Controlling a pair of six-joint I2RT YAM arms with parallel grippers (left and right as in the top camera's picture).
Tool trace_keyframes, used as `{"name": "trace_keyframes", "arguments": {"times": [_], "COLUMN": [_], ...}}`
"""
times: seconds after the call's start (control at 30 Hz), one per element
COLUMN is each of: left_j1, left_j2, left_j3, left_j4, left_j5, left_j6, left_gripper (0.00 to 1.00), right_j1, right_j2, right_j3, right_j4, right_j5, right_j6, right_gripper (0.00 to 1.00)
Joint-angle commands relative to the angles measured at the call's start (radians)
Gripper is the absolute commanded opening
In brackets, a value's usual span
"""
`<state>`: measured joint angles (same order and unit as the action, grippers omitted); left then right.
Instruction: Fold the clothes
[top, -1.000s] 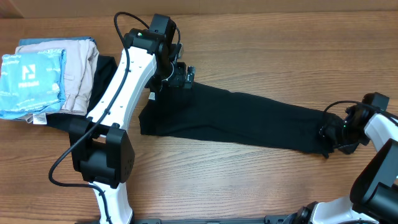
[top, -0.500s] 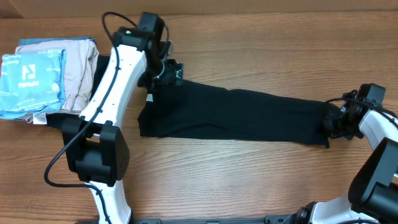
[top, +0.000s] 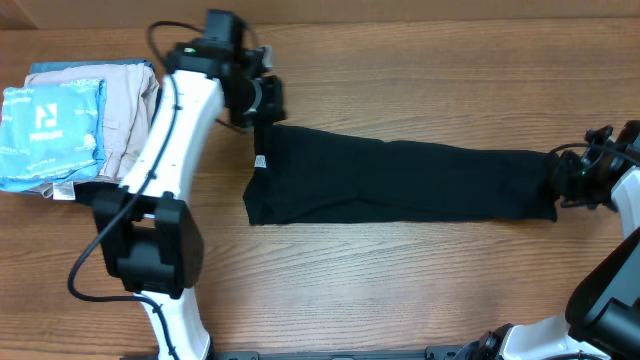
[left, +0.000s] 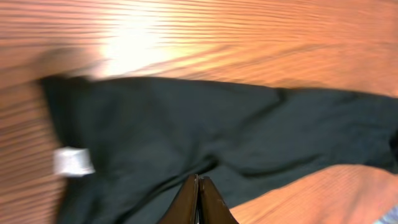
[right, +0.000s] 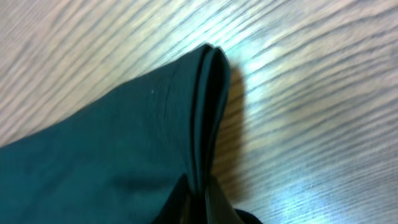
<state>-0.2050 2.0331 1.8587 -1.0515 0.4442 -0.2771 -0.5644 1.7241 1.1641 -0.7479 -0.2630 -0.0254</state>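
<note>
The clothes, a black T-shirt (top: 400, 185), lie folded into a long band across the wooden table, stretched from left to right. My left gripper (top: 262, 112) is at the band's far left corner, shut and empty above the fabric (left: 186, 124). A small white tag (top: 260, 161) shows on the left edge, and it appears again in the left wrist view (left: 73, 162). At the right end my right gripper (top: 568, 182) is shut on the shirt's layered edge (right: 208, 93), which runs down between its fingers (right: 200, 190).
A light blue folded garment with a white logo (top: 50, 125) lies on a beige folded garment (top: 125, 110) at the far left. Dark cloth (top: 168, 112) shows beside that stack, under the left arm (top: 175, 150). The right arm's base (top: 437, 351) stands at the lower right.
Both grippers have shut. The right one pulled its end of the shirt rightward, dragging the whole band right and straightening it. The left gripper moved slightly back at the far left corner.
</note>
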Motion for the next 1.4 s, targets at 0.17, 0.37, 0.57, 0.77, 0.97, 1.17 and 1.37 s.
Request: {"name": "trace_keyframes", "arguments": {"times": [0.17,0.37,0.57,0.77,0.97,1.17,1.37], "left_j1": [-0.137,-0.071,-0.022,0.010,0.010,0.010,0.010], "left_j2": [0.002,0.002,0.002,0.002,0.002,0.002,0.002], "left_j3": [0.001,0.001,0.001,0.001,0.001,0.001,0.001], "left_j4": [0.077,-0.003,-0.039,-0.050,-0.052,-0.056,-0.060], "left_j5": [-0.037,-0.215,-0.325,-0.325,-0.325,-0.325,-0.325], "left_j6": [-0.098,-0.061,-0.060,-0.060,-0.060,-0.060,-0.060], "left_gripper": [0.04,0.04,0.04,0.04,0.04,0.04,0.05], "right_j1": [0.180,0.403,0.565,0.703,0.787,0.870,0.936], "right_j2": [-0.008,-0.008,-0.008,-0.006,-0.005,0.065,0.101], "right_j3": [0.268,0.303,0.303,0.301,0.275,0.196,0.182], "right_j4": [-0.216,-0.273,-0.294,-0.276,-0.234,-0.144,-0.116], "right_j5": [-0.031,-0.069,-0.075,-0.049,-0.049,-0.042,-0.045], "right_j6": [-0.006,-0.005,-0.005,-0.001,-0.002,-0.014,-0.034], "right_gripper": [0.04,0.04,0.04,0.04,0.04,0.04,0.04]}}
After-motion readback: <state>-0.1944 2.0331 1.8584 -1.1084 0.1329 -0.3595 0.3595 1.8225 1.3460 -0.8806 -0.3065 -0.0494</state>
